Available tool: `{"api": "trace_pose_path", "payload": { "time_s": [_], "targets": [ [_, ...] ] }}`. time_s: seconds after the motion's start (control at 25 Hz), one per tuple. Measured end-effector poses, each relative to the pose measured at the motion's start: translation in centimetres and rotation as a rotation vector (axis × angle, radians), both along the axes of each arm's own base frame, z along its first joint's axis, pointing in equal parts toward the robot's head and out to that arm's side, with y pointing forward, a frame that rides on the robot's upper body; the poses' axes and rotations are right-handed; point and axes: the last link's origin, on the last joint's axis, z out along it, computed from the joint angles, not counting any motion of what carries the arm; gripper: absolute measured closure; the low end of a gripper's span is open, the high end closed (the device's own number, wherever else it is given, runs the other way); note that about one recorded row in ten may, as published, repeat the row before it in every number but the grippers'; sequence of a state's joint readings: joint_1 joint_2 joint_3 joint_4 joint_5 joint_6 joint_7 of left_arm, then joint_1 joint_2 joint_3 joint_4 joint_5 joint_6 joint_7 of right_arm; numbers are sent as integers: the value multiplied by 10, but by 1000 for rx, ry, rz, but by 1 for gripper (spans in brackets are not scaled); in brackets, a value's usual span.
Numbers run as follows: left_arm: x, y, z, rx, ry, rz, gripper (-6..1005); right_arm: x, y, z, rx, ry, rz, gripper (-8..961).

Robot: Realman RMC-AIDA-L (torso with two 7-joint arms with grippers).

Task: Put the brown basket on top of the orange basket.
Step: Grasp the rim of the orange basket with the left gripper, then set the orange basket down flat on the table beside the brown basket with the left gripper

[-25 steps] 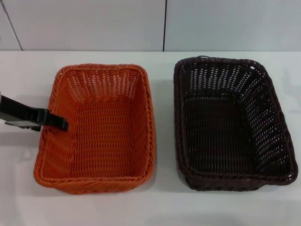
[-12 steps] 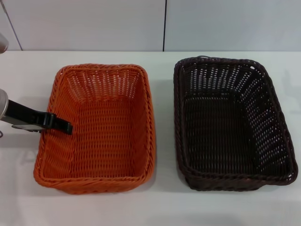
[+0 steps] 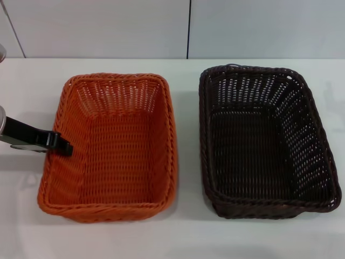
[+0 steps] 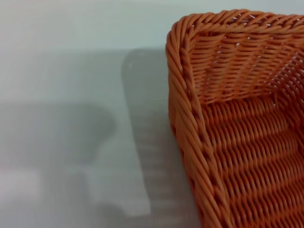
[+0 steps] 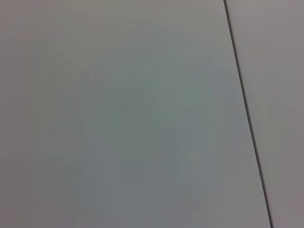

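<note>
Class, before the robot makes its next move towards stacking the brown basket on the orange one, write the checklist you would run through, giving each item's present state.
1. Brown basket upright on the table, nothing inside: ok.
2. Orange basket upright with nothing inside, ready to receive: ok.
3. Baskets apart, a bare strip of table between them: ok.
4. A gripper at the brown basket: not ok; none is near it.
5. Left gripper away from the orange basket: not ok; it sits at that basket's outer rim.
6. Left gripper open or shut: cannot tell.
</note>
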State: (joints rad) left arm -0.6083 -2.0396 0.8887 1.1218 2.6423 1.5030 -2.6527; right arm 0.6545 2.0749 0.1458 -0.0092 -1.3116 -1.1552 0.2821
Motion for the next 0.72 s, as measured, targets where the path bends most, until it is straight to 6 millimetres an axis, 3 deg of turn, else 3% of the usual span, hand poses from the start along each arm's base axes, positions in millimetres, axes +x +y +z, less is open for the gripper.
{"api": "trace_pose_path", "payload": {
  "time_s": [0.2,0.32,0.52,0.6,0.72],
  "targets": [
    [0,1,11,34,10,-12,586,0,-1,-2,-4,5,-1,328],
    [2,2,22,58,27,-30,803,0,-2,-3,-7,8,-2,328],
    [8,5,35,77,53,-69,815,0,-2,-4,-9,10,-2,328],
    [22,10,53,93,85,-129,820,0,-2,-4,-9,10,-2,328],
    [22,10,53,93,85,-129,826,0,-2,-4,-9,10,-1,327]
  ]
}}
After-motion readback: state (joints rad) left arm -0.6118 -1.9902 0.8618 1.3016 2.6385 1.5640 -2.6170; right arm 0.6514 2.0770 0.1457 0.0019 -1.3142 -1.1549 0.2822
